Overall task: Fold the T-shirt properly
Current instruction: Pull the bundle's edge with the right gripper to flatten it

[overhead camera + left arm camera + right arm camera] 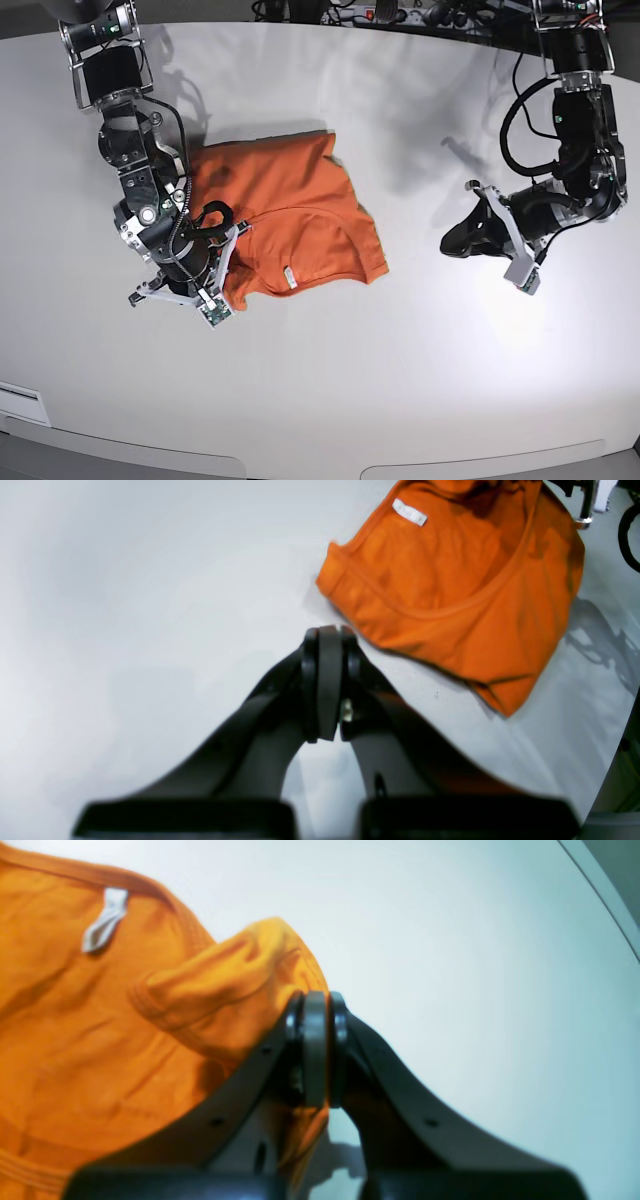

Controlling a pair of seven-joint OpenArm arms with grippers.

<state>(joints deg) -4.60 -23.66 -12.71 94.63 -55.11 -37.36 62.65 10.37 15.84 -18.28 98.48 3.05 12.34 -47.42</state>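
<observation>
The orange T-shirt (290, 200) lies partly folded on the white table, left of centre, with its white tag (289, 277) showing at the collar. My right gripper (228, 240) is at the shirt's lower left edge. In the right wrist view this gripper (315, 996) has its jaws together, with a raised bunch of the orange fabric (225, 990) at the tips; the tag (102, 920) is at upper left. My left gripper (447, 243) is shut and empty, well right of the shirt. In the left wrist view it (327, 630) hovers just short of the shirt (450, 580).
The white table (400, 380) fills the view. Cables and gear (400, 15) line its back edge. The table's edge (600, 890) curves past at the upper right of the right wrist view. A black cable (627, 540) sits beyond the shirt.
</observation>
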